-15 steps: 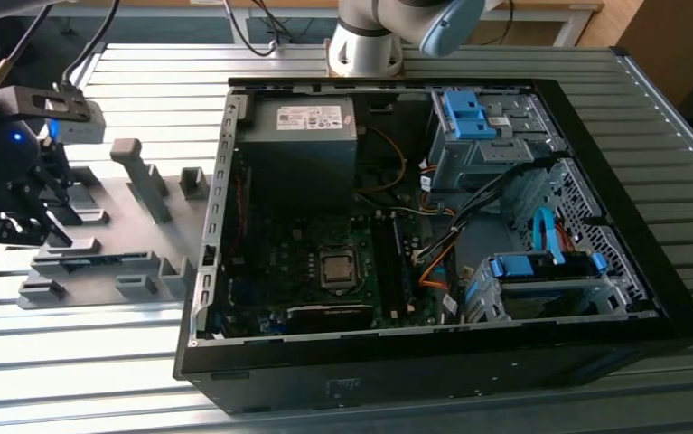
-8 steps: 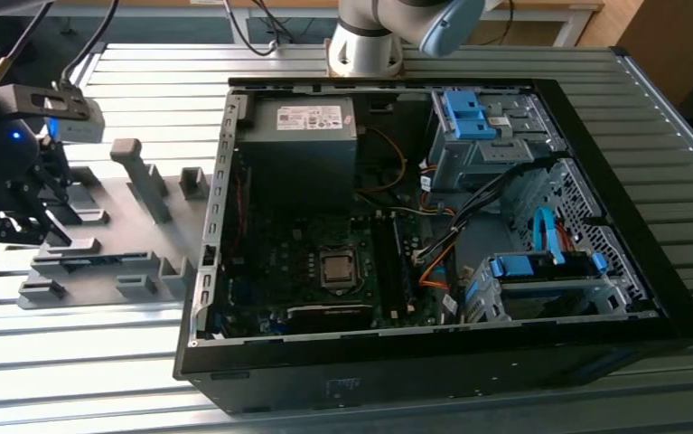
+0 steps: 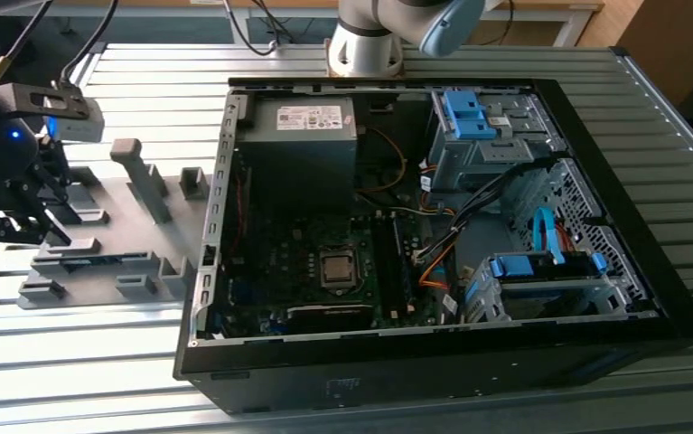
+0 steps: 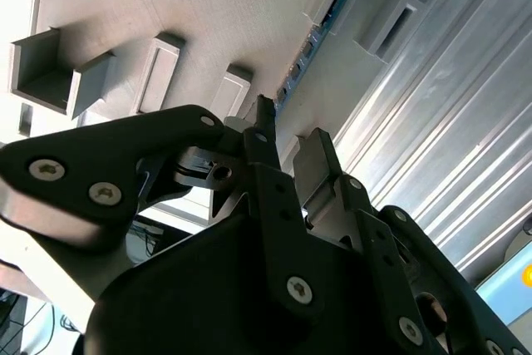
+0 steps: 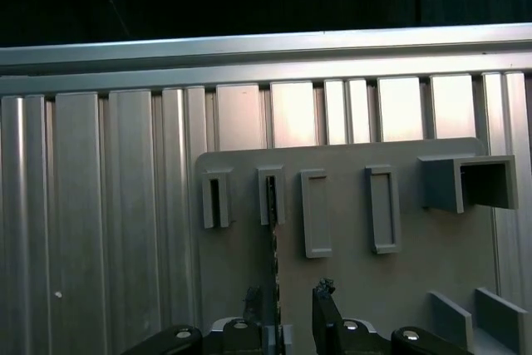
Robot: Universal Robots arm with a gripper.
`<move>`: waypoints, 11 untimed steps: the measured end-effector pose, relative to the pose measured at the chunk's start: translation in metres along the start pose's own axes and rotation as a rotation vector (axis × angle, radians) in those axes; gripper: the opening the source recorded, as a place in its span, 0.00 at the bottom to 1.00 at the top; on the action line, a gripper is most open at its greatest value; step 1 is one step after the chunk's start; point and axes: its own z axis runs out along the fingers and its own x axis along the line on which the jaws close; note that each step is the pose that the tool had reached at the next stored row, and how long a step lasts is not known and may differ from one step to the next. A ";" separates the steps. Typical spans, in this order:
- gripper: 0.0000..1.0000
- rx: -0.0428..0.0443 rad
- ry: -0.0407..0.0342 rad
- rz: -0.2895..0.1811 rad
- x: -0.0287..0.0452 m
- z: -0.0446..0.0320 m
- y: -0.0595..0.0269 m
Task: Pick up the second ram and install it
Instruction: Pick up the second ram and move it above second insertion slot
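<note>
The second ram [image 5: 272,230] stands on edge in a slotted holder on the grey fixture plate [image 5: 349,288], a thin strip with dark chips [image 4: 309,43]. In the exterior view it is a bluish strip [image 3: 87,260] low in the holder at the far left. My gripper [image 5: 288,295] hangs right above the plate, open, its two dark fingers on either side of the strip's line and closer to it on one side. The strip's near end runs in between the fingers [image 4: 316,151]. In the exterior view the gripper [image 3: 31,226] is just above the holder.
The open computer case [image 3: 635,298] lies to the exterior view's right of the plate, with the motherboard [image 3: 334,271], power supply [image 3: 304,136] and blue drive cages [image 3: 539,271] inside. Several empty grey holders [image 3: 141,181] stand on the plate. Ribbed metal table [image 3: 69,380] all around.
</note>
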 end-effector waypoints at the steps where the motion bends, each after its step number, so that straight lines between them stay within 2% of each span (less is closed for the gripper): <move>1: 0.37 0.0001 -0.0001 0.000 0.0000 0.0003 0.0000; 11: 0.37 0.0001 -0.0001 0.000 0.0001 0.0033 -0.0001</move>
